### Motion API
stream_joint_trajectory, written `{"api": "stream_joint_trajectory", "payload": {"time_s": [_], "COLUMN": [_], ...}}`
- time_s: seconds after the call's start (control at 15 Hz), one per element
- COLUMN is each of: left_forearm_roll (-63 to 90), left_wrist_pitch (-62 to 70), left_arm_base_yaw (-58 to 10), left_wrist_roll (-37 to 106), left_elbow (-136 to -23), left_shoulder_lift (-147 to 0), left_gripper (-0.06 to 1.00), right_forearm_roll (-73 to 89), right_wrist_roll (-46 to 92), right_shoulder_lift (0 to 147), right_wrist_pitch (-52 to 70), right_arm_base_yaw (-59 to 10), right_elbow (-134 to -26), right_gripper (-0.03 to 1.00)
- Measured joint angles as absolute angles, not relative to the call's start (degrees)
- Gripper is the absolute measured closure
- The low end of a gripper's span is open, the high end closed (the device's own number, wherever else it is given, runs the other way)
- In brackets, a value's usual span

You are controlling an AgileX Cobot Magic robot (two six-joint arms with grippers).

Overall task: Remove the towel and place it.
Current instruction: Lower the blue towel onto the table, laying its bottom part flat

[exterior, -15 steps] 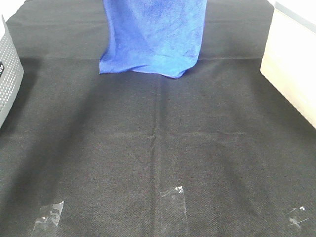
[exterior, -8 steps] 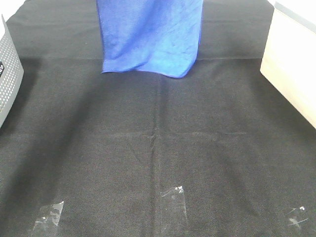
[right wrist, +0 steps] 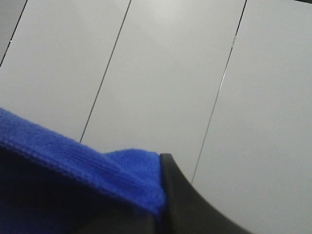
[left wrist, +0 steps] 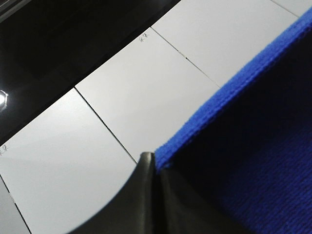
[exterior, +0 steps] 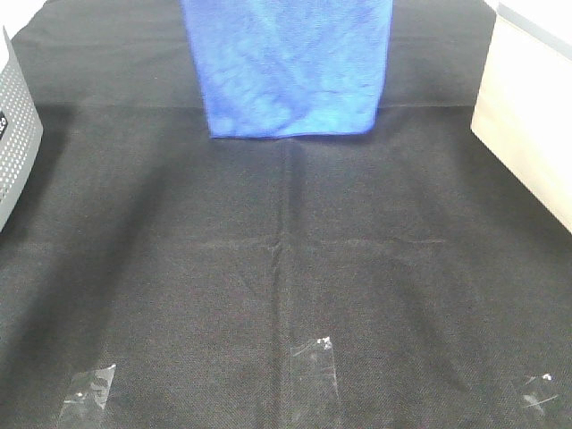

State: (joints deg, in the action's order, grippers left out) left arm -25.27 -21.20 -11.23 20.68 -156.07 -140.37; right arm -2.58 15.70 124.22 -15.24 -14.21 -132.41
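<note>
Blue towel (exterior: 290,67) now hangs flat, its hem straightened near the tabletop's (exterior: 286,268) far edge. The left claw (left wrist: 152,160) and right claw (right wrist: 162,195) pinch its corners, so lifting looks nearly done.

Black cloth covering (exterior: 286,259); grey perforated bin (exterior: 16,134) at left, beige box (exterior: 529,116) at right; clear tape strips (exterior: 315,362).

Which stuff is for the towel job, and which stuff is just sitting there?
For the job: bright blue microfibre towel; left gripper and right gripper, each pinching its edge.

Just lying about: grey perforated plastic bin; pale beige box; clear tape strips; black cloth table cover.
</note>
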Motion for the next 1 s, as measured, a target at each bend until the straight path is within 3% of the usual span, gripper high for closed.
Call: {"api": "stream_joint_trajectory", "payload": {"time_s": [0.6,1.0], "left_forearm_roll": [-25.44,-25.44], "left_wrist_pitch": [-21.14,-10.14], "left_arm_base_yaw": [-10.31,-10.49], "left_wrist_roll": [18.68,11.4], "left_elbow": [-156.07,-156.07], "left_shoulder_lift": [-140.37,-140.37], "left_gripper": [0.94,0.94], "right_forearm_roll": [-2.81,0.0], "right_wrist_roll": [13.75,11.23], "right_shoulder_lift": [125.08,125.08], "right_wrist_pitch": [-12.83,4.47], "right_arm_base_yaw": [-14.27,-14.32], "right_elbow": [-132.41,-132.41], "right_gripper": [0.96,0.96]}}
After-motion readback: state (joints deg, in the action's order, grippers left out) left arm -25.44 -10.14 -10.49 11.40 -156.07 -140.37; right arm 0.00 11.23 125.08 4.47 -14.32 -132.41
